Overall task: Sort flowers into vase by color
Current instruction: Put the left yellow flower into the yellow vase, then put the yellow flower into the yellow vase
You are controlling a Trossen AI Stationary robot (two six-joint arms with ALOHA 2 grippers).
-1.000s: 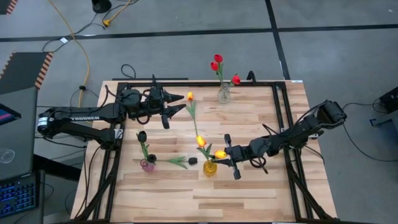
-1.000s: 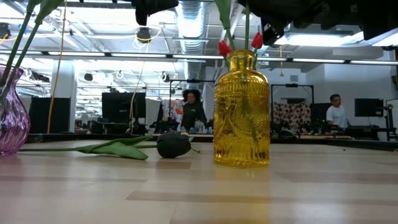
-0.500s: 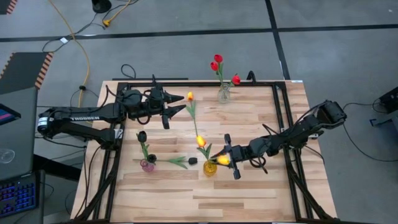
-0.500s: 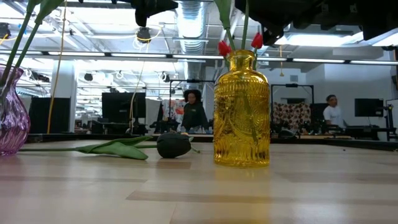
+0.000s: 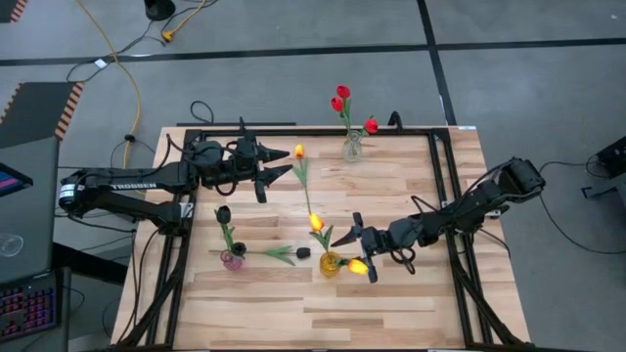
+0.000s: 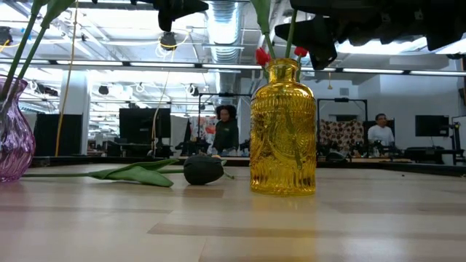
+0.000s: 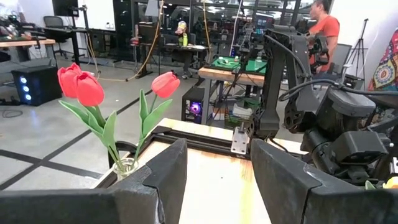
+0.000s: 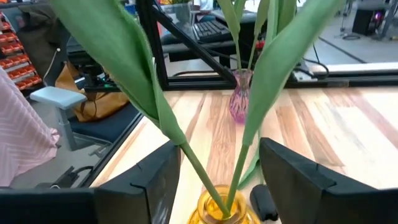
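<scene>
My right gripper (image 5: 350,251) stands open at the yellow vase (image 5: 331,264); in the right wrist view its fingers flank the vase mouth (image 8: 217,208) and the two green stems there. One yellow tulip head (image 5: 357,265) leans out toward the near edge by the gripper, the other (image 5: 316,222) leans toward the far side. My left gripper (image 5: 290,161) waits open, high over the far left. A third yellow-orange tulip (image 5: 298,152) shows just past its fingertips, and nothing shows between them in the left wrist view. A black tulip (image 6: 204,169) lies flat on the table.
A clear vase (image 5: 352,147) with three red tulips stands at the far edge. A purple vase (image 5: 232,259) with two black tulips (image 5: 223,212) stands at the near left. A black frame rail (image 5: 440,196) borders the table. People show in the room behind.
My right gripper has opened and let go of the yellow tulip. The stem stays in the yellow vase, and the head has swung from beside the gripper toward the near edge. The gripper has rolled slightly in place.
</scene>
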